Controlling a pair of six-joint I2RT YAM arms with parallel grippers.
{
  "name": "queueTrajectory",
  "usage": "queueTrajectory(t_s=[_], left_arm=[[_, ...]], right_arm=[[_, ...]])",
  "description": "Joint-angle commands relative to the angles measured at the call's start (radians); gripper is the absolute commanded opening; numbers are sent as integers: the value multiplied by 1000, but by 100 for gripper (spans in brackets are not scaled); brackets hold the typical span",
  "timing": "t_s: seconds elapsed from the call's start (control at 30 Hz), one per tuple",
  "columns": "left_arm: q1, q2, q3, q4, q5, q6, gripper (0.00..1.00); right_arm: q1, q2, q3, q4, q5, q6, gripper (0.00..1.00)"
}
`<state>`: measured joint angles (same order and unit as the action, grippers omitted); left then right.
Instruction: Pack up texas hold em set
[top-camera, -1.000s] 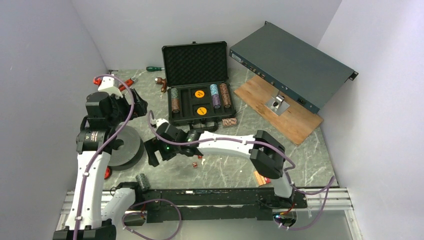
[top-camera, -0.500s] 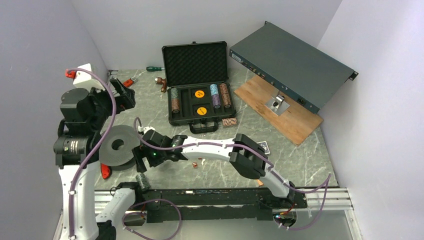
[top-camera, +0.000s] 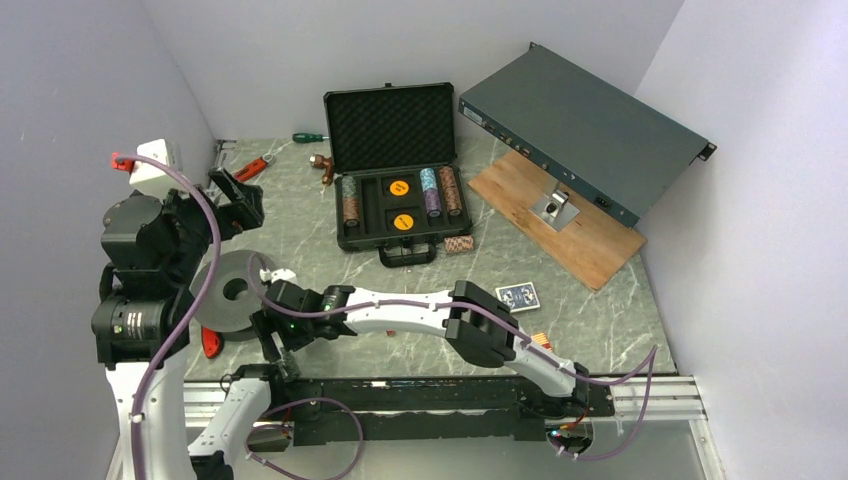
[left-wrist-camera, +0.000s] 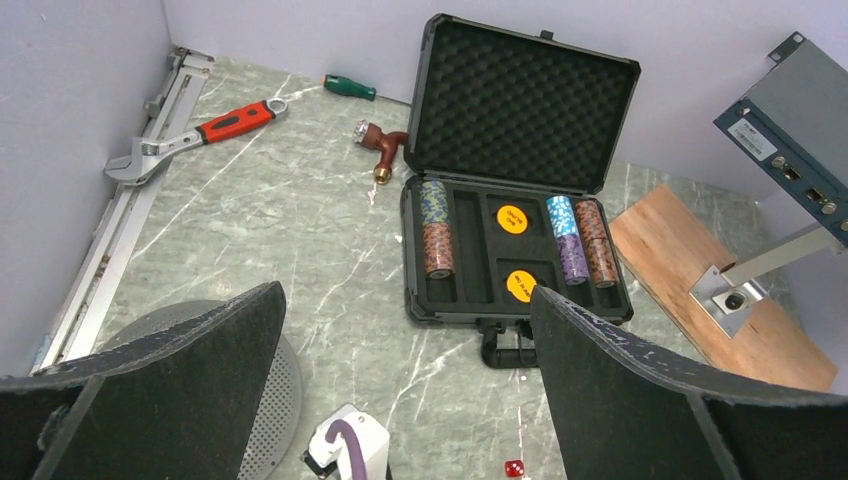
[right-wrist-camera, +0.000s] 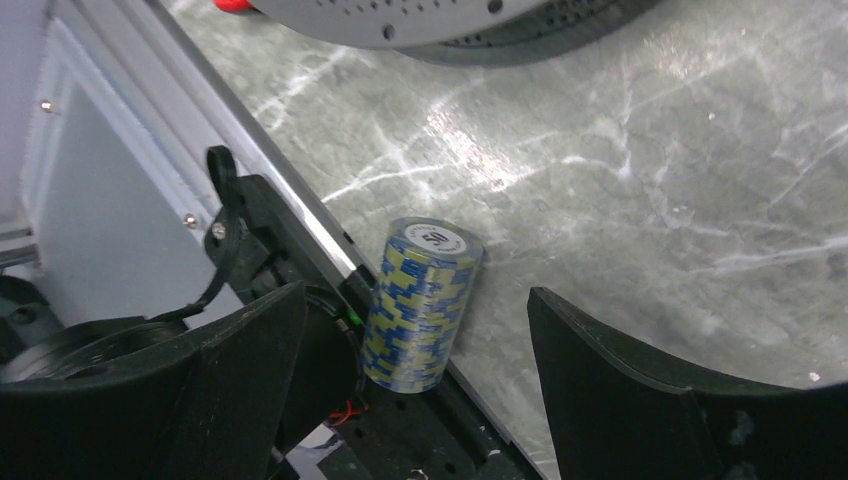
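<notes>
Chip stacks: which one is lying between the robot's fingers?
The blue-and-yellow stack. It lies on its side alone at the table's near edge between the right gripper's open fingers, untouched; the other stacks lie in or beside the black case.

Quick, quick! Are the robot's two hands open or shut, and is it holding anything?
Left gripper: jaws open, holding nothing.
Right gripper: jaws open either side of the blue-and-yellow chip stack, not gripping it.
</notes>
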<state>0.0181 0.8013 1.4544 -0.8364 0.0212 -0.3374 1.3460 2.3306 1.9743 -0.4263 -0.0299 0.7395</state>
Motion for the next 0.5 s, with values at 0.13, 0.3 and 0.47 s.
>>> queueTrajectory(t_s=[0.13,0.3,0.47], left_arm=[[-3,-45,3,22,17,7,100],[-3,-77,-7,23,14,2,100],[-3,-104,-24,23,21,-3,100]], right_arm=[[39,62,93,-108,91,36,84],[41,95,120,-120,90,43,81],[41,134,155,-138,82,46,77]])
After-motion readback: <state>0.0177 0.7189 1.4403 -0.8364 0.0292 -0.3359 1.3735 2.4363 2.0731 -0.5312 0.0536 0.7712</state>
